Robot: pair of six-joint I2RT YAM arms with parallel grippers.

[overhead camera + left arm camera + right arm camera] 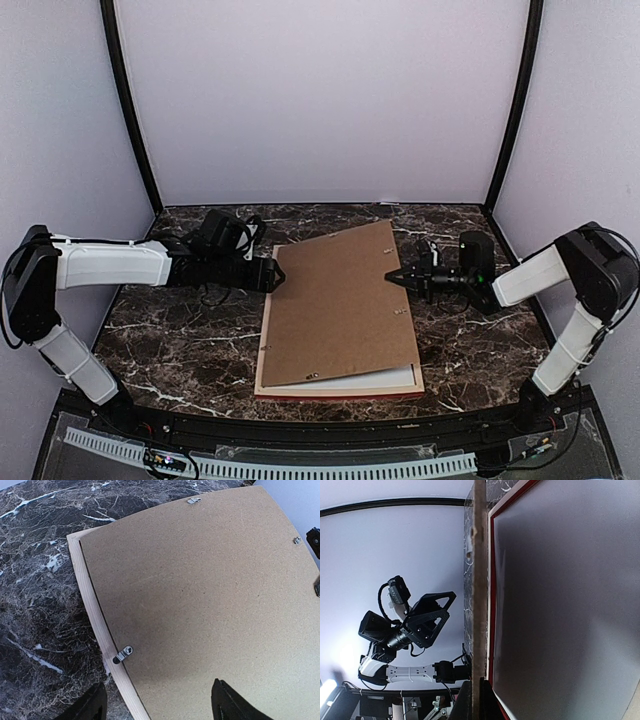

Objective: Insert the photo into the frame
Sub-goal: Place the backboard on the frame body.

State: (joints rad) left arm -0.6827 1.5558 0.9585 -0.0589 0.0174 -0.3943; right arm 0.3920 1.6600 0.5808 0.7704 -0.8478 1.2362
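Frame [340,394]: laid face down at the centre of the table [170,340]. Its red front is seen along the near edge, and its pale wood back is turned up.

White sheet [362,379]: exposed as a strip at the near end, under the board. Whether it is the photo cannot be told.

Board [335,300]: plain brown, laid skewed over the frame's back. A metal clip [123,654] is seen at its left edge.

Left pincer [274,277]: spread, placed at the frame's left rail. One finger is over the table, the other over the board.

Right pincer [392,278]: pinching the board's right edge.
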